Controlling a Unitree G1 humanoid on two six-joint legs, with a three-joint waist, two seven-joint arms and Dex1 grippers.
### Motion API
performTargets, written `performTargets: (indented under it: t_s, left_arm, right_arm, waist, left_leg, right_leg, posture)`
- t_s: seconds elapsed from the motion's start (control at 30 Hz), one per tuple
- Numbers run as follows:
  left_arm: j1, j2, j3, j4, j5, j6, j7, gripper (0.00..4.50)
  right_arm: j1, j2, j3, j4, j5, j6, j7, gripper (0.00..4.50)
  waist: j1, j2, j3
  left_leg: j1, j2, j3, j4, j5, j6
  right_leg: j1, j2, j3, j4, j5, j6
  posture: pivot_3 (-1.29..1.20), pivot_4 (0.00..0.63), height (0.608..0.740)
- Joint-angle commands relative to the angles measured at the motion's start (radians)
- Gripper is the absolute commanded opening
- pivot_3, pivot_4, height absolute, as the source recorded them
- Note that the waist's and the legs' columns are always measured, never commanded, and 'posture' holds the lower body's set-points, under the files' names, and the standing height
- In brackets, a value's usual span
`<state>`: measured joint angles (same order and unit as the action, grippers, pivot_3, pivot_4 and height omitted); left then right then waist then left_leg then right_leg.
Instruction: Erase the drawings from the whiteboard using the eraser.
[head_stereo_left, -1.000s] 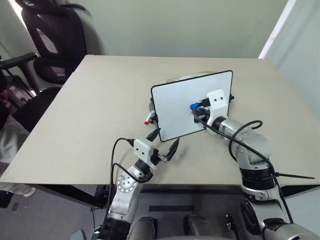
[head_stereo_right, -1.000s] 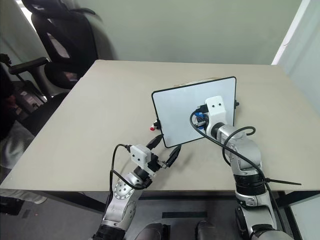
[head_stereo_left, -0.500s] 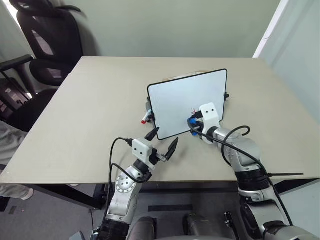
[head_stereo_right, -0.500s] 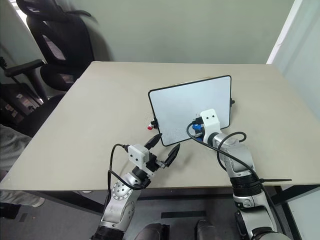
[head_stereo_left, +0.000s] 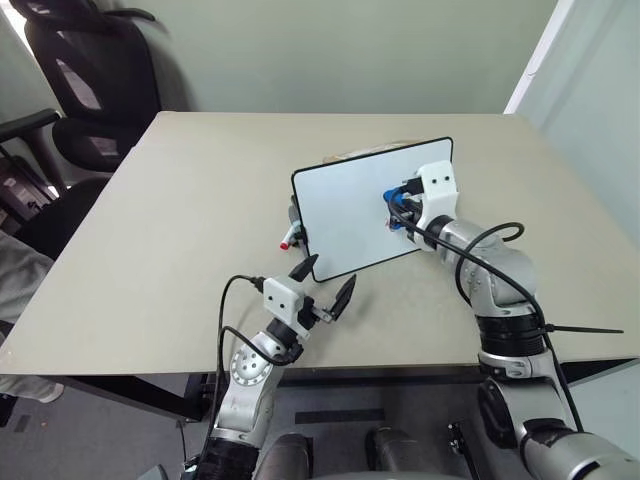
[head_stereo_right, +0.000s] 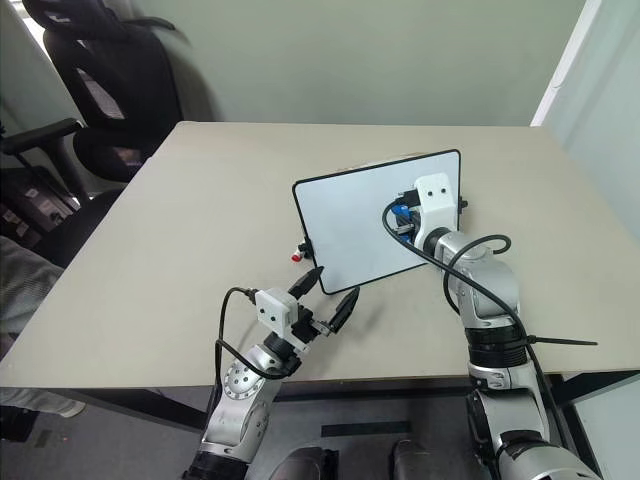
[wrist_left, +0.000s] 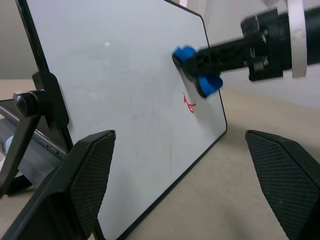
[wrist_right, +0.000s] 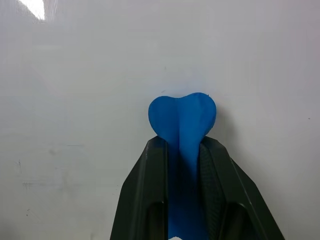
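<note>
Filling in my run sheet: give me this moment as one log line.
right gripper: shut on eraser, against whiteboard | drawings: red mark remains | left gripper: open, before board

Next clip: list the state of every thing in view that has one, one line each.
whiteboard: propped upright on a stand, tilted back
drawings: small red mark, not yet erased
eraser: pinched in the right gripper, pressed on the board above the mark
right gripper: shut on the eraser
left gripper: open, empty, before the board
</note>
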<state>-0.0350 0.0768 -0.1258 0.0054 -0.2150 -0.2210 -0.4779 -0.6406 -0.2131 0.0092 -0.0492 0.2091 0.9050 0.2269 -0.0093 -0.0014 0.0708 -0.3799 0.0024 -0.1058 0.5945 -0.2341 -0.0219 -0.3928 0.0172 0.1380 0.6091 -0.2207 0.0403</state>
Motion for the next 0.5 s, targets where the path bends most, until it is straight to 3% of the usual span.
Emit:
performTargets:
  t_s: [0.03, 0.17, 0.5]
  left_arm:
    - [0.001, 0.000, 0.004, -0.045, -0.013, -0.007, 0.000, 4.50]
    - [0.001, 0.001, 0.006, -0.045, -0.013, -0.006, 0.000, 4.50]
    - [-0.012, 0.000, 0.005, -0.024, -0.013, -0.011, -0.008, 4.50]
  right_arm:
    - [0.037, 0.006, 0.044, 0.047, -0.020, 0.023, 0.005, 0.77]
    - [0.059, -0.001, 0.060, 0.044, -0.015, 0.047, 0.016, 0.77]
    - [-0.002, -0.008, 0.005, 0.017, -0.006, 0.004, 0.010, 0.77]
  waist:
    - [-0.001, 0.000, 0.000]
    - [-0.003, 0.000, 0.002]
    - [-0.002, -0.001, 0.004]
  left_leg:
    - [0.000, 0.000, 0.000, 0.000, 0.000, -0.001]
    - [-0.001, 0.000, 0.000, 0.000, -0.007, -0.012]
    - [-0.003, 0.000, 0.000, 0.001, -0.005, -0.008]
  right_leg:
    - [0.000, 0.000, 0.000, 0.000, 0.000, 0.000]
    - [-0.004, 0.000, 0.000, 0.001, 0.000, 0.000]
    - [-0.006, 0.000, 0.000, 0.001, 0.003, -0.001]
  posture:
    - [0.00, 0.150, 0.740]
    - [0.00, 0.150, 0.740]
    - [0.00, 0.150, 0.740]
